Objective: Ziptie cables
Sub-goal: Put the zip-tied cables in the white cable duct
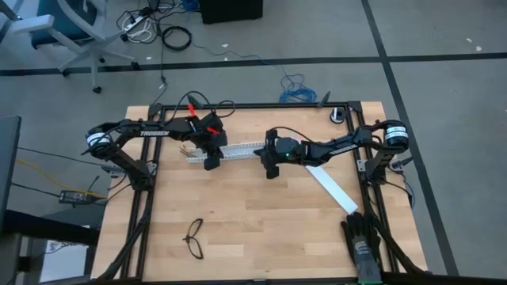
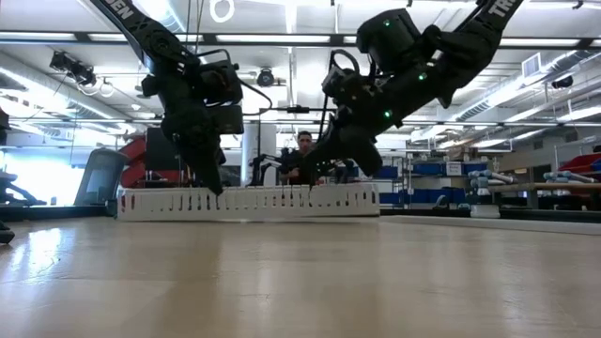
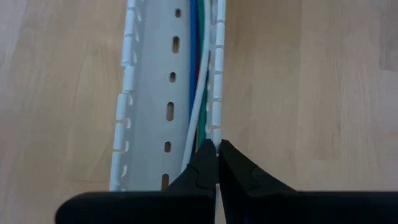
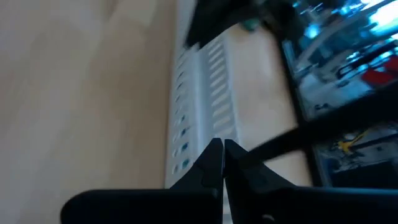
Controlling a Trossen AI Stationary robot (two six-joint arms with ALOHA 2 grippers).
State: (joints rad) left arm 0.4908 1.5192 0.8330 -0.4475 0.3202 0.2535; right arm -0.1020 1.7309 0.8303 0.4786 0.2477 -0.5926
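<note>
Both pincers, left (image 3: 217,146) pinched on the slotted tray's side wall, right pinched empty, may snag the cables (image 3: 198,93).

pale wooden tabletop (image 1: 253,214), smooth, faintly satin, fine grain. slotted cable channel (image 3: 152,93) of matt white plastic. cables (image 3: 198,74) in smooth glossy plastic sheathing. left end effector (image 3: 217,163) and right end effector (image 4: 222,163) of matt black plastic.
</note>
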